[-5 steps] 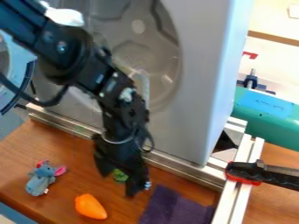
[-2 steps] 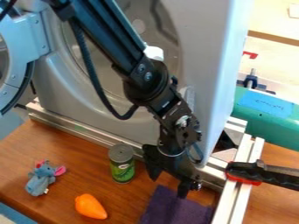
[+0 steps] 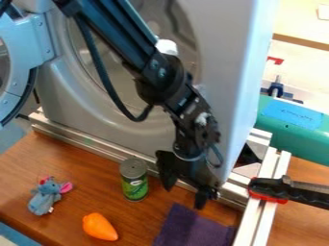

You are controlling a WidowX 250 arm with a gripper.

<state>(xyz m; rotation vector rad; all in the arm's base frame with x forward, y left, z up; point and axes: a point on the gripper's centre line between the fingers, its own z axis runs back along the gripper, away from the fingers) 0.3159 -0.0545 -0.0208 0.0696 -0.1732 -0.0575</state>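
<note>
The black gripper hangs over the table's back part, just in front of the metal rail, with its fingers apart and nothing seen between them. Just left of it, a green can with a grey lid stands upright, apart from the fingers. Below the fingertips lies a dark purple cloth. An orange, pepper-shaped toy lies at the front, left of the cloth. Farther left is a blue-grey plush mouse with pink ears.
A grey washer-like panel rises behind the arm, its round door swung out at the left. Metal rails run along its base and down the right side. A black and red clamp grips the right rail; a teal object is beyond.
From in front of the can, the gripper has moved right to above the cloth's back edge, then slightly up. The can now shows fully; the can, toys and cloth stay in place.
</note>
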